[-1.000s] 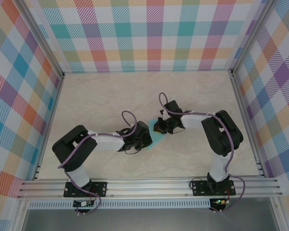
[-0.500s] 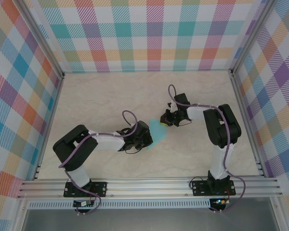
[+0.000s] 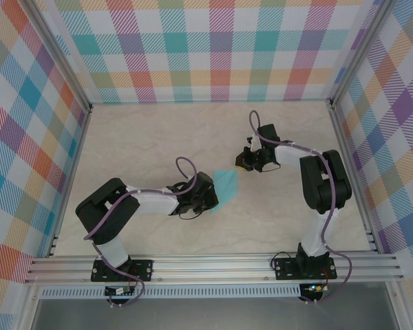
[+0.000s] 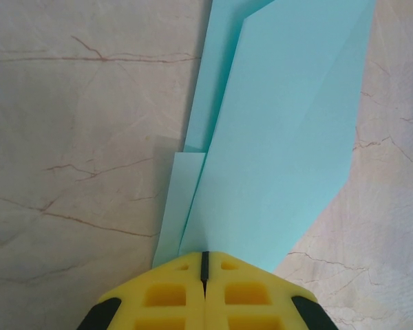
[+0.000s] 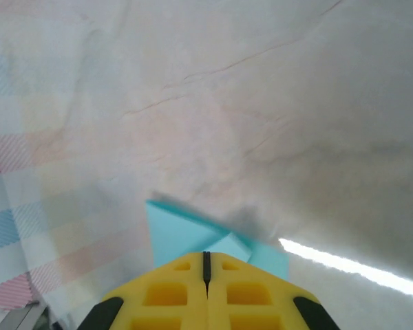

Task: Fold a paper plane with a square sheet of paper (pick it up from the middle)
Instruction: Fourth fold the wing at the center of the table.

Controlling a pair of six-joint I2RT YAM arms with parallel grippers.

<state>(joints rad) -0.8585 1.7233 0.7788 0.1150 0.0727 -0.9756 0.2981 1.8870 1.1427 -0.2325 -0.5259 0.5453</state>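
The light-teal sheet of paper (image 3: 226,184) lies on the table's middle, folded into long layered flaps with a slanted end (image 4: 289,137). My left gripper (image 3: 212,194) is low at its near-left end, its yellow jaws shut on the paper's edge (image 4: 204,256). My right gripper (image 3: 241,161) hovers just behind and right of the paper, apart from it. Its jaws are shut with nothing between them (image 5: 206,256). In the right wrist view the paper (image 5: 182,230) shows past the fingertips as a triangle with a small folded corner.
The marble-look tabletop (image 3: 158,137) is walled by checked panels at the back (image 3: 213,55) and both sides. An aluminium rail (image 3: 213,265) runs along the near edge by the arm bases.
My right gripper has drawn back and to the right, away from the paper. More of the paper now shows. The left gripper has held still.
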